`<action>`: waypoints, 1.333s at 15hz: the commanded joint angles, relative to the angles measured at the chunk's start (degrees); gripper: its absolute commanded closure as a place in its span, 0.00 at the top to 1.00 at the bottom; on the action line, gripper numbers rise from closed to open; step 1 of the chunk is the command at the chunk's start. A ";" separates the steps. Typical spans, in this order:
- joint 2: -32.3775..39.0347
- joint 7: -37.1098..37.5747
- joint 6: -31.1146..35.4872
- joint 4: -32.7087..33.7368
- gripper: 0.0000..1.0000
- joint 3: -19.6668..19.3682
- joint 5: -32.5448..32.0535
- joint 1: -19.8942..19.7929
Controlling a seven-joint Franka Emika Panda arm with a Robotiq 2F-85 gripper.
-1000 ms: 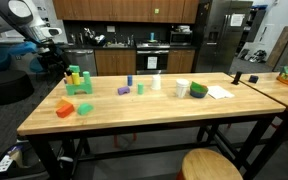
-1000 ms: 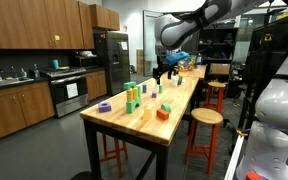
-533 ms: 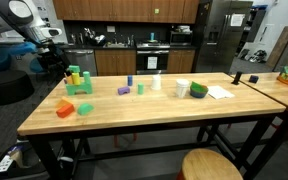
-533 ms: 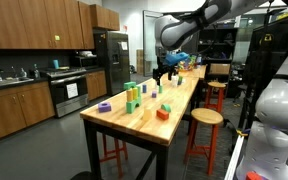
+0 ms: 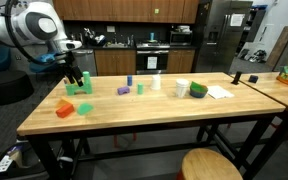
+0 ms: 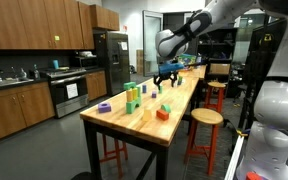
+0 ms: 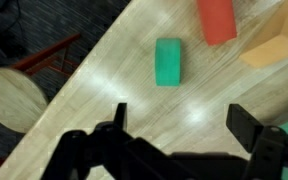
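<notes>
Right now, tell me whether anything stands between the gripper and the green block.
Nothing visible does. In the wrist view only bare table shows between the open gripper and the green block; the red block and orange block lie beyond it, off to one side.

Glossy light-wood table point(image 7: 104, 75); matt, smooth green block point(image 7: 169, 62); wooden stool point(image 7: 14, 97).

Red block point(image 7: 216, 18) half beyond the wrist view's top edge, orange block point(image 7: 276, 48) beyond its right edge.
</notes>
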 commanded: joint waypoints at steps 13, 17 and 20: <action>14.61 13.28 3.17 10.94 1.00 -6.17 0.69 3.08; 16.10 15.62 2.39 11.79 1.00 -6.70 -1.37 3.83; 19.86 17.38 3.46 14.43 1.00 -7.44 -1.81 4.16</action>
